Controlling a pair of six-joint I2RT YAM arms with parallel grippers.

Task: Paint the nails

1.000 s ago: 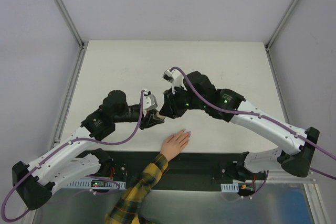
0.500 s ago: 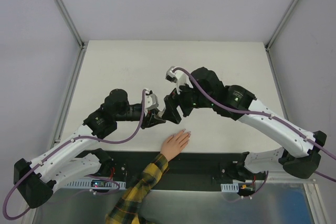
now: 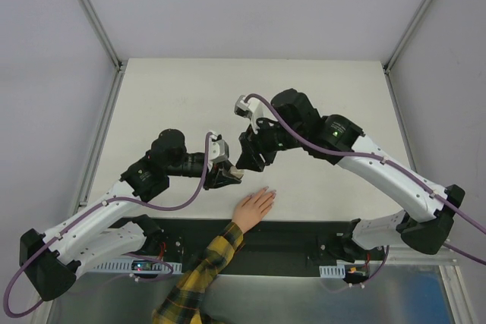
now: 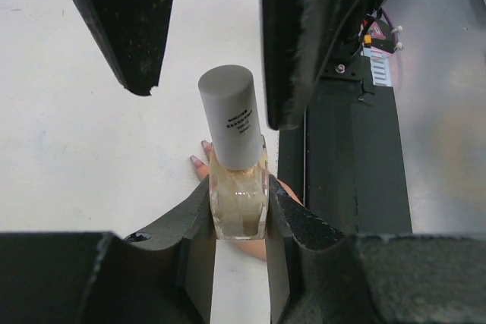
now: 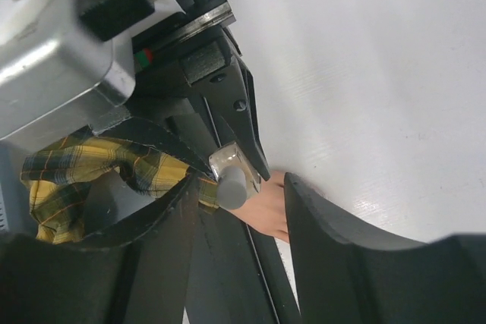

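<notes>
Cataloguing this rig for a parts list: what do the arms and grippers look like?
The left arm and right arm have white link shells, black joints and bases, and a purple cable looped along each. A green light glows on the right arm. The left gripper and right gripper have matte black wedge-shaped fingers.

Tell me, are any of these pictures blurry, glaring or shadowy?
Top view: even, soft light, barely any shadows. Left wrist view: bottle sharp, table washed-out white. Right wrist view: its own pincer looms dark, nearly featureless.
</notes>
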